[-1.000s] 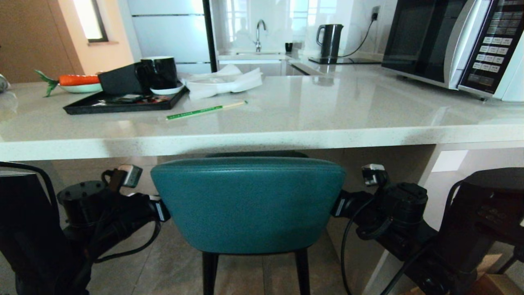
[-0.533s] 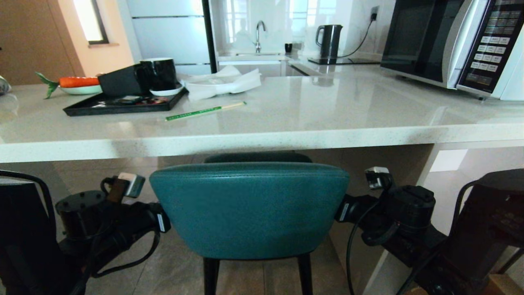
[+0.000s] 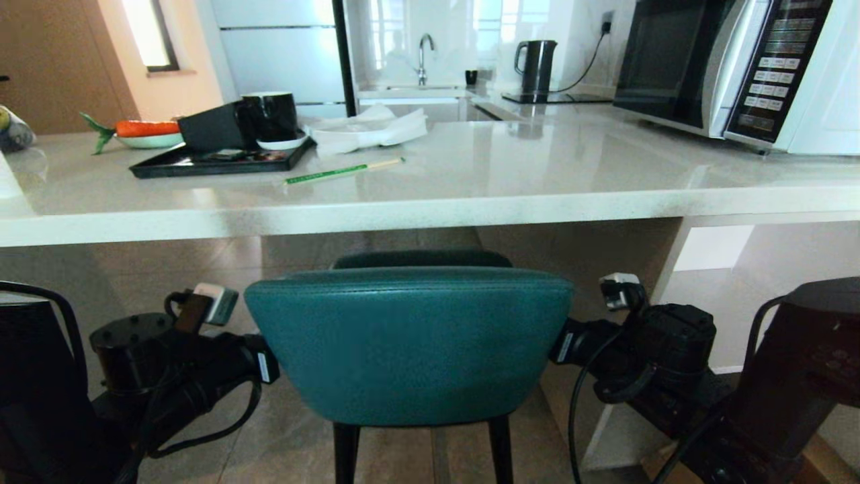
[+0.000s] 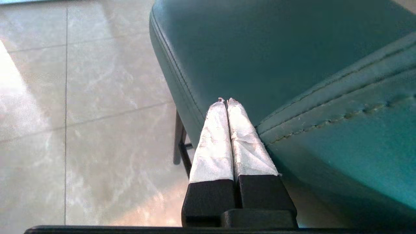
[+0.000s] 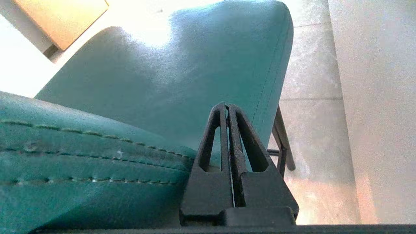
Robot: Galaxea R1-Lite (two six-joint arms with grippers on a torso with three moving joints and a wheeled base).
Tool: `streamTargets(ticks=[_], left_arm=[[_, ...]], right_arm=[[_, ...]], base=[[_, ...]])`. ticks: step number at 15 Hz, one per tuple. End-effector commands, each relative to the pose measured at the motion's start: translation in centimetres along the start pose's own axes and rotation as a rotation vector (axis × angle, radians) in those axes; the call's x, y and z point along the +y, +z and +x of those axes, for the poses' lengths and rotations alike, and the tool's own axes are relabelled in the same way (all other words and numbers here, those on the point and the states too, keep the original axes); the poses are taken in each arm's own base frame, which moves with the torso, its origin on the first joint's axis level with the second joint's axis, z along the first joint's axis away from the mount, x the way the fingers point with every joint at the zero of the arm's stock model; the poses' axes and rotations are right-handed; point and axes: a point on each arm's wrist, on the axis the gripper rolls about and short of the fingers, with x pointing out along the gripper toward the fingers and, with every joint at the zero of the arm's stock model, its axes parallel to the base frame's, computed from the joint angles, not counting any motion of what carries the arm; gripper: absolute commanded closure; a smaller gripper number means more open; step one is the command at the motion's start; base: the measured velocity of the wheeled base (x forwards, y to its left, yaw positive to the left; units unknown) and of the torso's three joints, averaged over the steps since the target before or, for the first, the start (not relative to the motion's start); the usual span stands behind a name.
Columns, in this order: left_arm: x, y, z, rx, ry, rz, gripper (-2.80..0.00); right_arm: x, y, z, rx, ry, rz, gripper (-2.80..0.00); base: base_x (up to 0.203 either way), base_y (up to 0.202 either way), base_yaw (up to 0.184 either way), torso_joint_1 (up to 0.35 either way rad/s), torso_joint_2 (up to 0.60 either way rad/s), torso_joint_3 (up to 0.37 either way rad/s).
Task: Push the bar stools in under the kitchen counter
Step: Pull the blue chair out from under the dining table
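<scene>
The teal bar stool with the rounded padded back and thin black legs (image 3: 408,343) stands at the near edge of the long glossy white stone kitchen counter (image 3: 430,202), its seat front reaching just under the slab while the backrest sits on the near side of the thick edge. The step in hand looks like a two-sided pull away from the counter, and doing it well probably means keeping both arms level with each other so the stool slides straight back instead of pivoting on one leg (the thin legs could catch on the tile joints). The pull is best kept low on the backrest sides, near the seat, so the stool does not tip backward. The left gripper (image 4: 226,101) has its white-wrapped fingers pressed together with nothing between them, lying alongside the left flank of the backrest just above the seat. The right gripper (image 5: 227,107) is likewise closed on nothing, its black fingers laid against the right flank. Both forearms reach in from the near side, one at each side of the backrest.
</scene>
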Motion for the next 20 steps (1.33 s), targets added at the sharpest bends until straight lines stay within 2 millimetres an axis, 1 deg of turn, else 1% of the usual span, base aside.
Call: streamTargets(ticks=[1, 6, 9, 14, 17, 20], left_arm=[[-1.8, 0.0, 0.5, -0.007, -0.07, 0.017, 0.0], [-2.5, 0.4, 0.7, -0.025, -0.092, 0.027, 0.0], [-3.2, 0.7, 0.7, -0.036, -0.097, 0.034, 0.0], [-3.6, 0.7, 0.6, -0.04, -0.093, 0.038, 0.0], [-4.5, 0.3, 0.5, -0.025, -0.086, 0.04, 0.0], [-5.3, 0.4, 0.7, -0.033, -0.08, 0.04, 0.0]], right_arm=[[1.7, -0.1, 0.0, -0.008, 0.057, -0.003, 0.0], [1.9, 0.1, 0.0, -0.015, 0.064, -0.005, 0.0], [2.1, 0.4, -0.1, -0.025, 0.07, -0.005, 0.0], [2.1, 0.3, -0.2, -0.019, 0.068, -0.005, 0.0], [2.0, 0.1, -0.3, -0.013, 0.066, -0.004, 0.0], [2.0, 0.0, -0.2, -0.01, 0.066, -0.005, 0.0]], base=[[-0.199, 0.0, -0.005, 0.002, 0.0, 0.002], [-0.193, 0.0, -0.002, 0.001, 0.0, 0.002], [-0.194, 0.0, -0.001, 0.003, 0.01, 0.002], [-0.195, 0.0, -0.002, 0.002, 0.0, 0.001], [-0.192, 0.0, -0.001, 0.001, 0.0, 0.002], [-0.193, 0.0, -0.001, 0.002, 0.0, 0.004]])
